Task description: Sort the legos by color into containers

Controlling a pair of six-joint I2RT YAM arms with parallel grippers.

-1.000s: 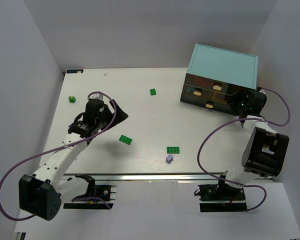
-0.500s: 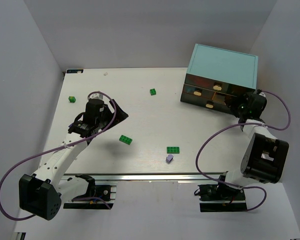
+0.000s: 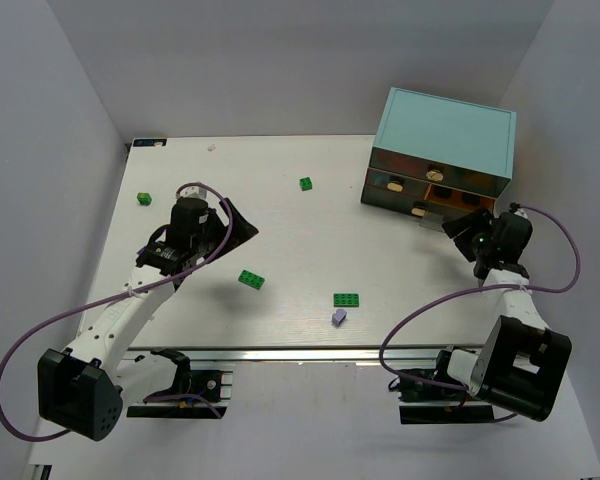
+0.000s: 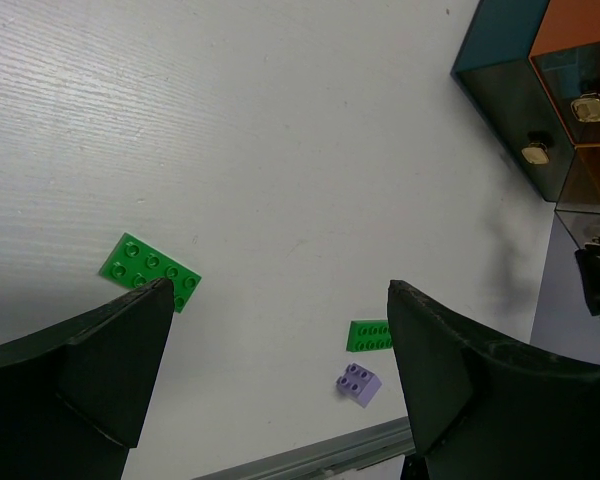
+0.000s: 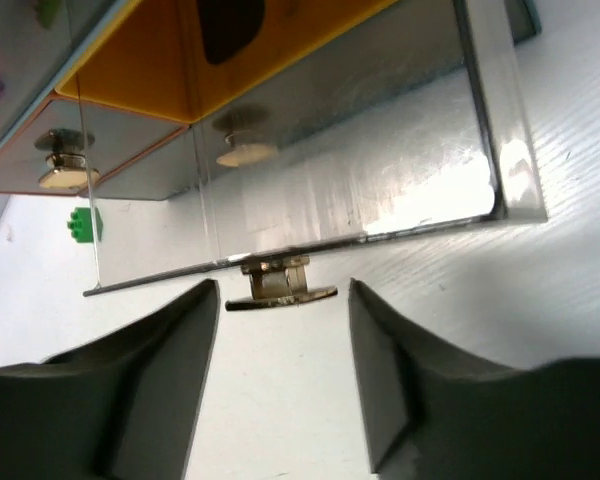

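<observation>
The light teal cabinet point(image 3: 445, 128) stands at the back right, with clear drawers and tan handles on its front. My right gripper point(image 3: 463, 229) is open just in front of its middle right drawer point(image 5: 330, 150), which stands pulled out. In the right wrist view its tan handle point(image 5: 280, 284) sits between my fingers, apart from both. My left gripper point(image 3: 236, 226) is open and empty above the table's left middle. Green bricks lie on the table: a first point(image 3: 251, 279), a second point(image 3: 346, 299), a third point(image 3: 306, 183) and another point(image 3: 144, 198). A lavender brick point(image 3: 339, 316) lies near the front edge.
The left wrist view shows a green plate point(image 4: 150, 271), a second green plate point(image 4: 370, 335), the lavender brick point(image 4: 358, 383) and the cabinet's front point(image 4: 510, 100). White walls close in the table. A metal rail point(image 3: 300, 352) runs along the near edge.
My right gripper has drawn back from the cabinet front toward the near edge, and the middle right drawer has come out with it. The left arm has not moved.
</observation>
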